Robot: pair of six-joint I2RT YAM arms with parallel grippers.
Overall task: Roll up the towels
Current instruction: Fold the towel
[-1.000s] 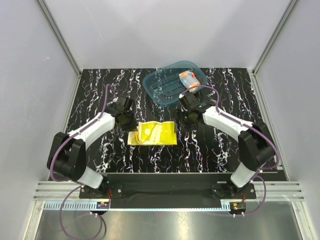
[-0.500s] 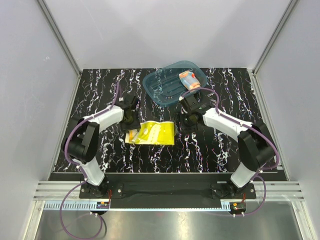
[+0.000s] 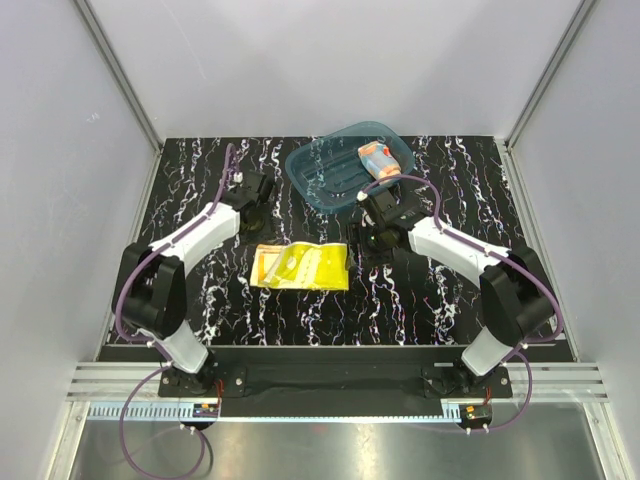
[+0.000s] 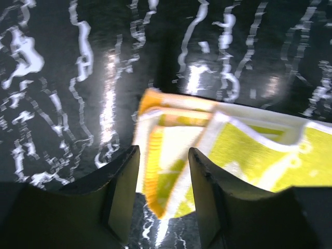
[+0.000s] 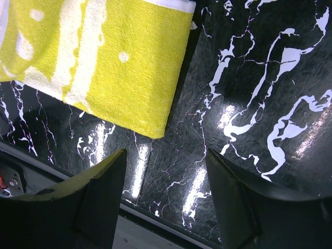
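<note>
Ahead of the left gripper (image 4: 163, 153) (fingers apart, empty): yellow towel (image 4: 249, 150), edge folded over; right gripper (image 5: 166, 155) spread wide beside it.

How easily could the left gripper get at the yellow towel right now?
Probably easily. The left gripper is open and close to the folded left end of the yellow towel, with nothing in between.

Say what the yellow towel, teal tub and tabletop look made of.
Yellow towel: soft terry-like cloth, matte; a fuzzy nap shows in the right wrist view.
Teal tub: likely thin plastic, translucent and glossy; the table pattern shows through it.
Tabletop: hard, glossy black surface with white marble-like veins; glare streaks suggest laminate or polished stone.
</note>
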